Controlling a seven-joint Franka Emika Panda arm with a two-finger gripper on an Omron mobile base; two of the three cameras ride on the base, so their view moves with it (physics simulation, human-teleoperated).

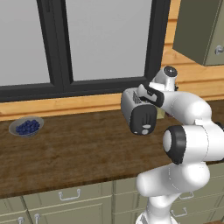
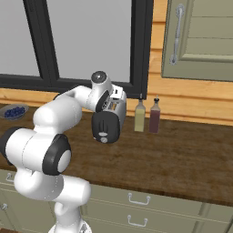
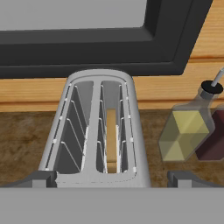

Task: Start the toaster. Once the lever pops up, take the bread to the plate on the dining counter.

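My gripper point(image 3: 111, 179), jaws spread wide and empty, hangs over the toaster point(image 3: 98, 131), where the bread point(image 3: 111, 140) sits in the right-hand slot.

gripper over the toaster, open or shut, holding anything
Gripper: open, holding nothing, its fingertips spread wide above the toaster.

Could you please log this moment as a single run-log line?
tool: open, above toaster | bread: in right slot | bottles: right of toaster | blueberry bowl: far left
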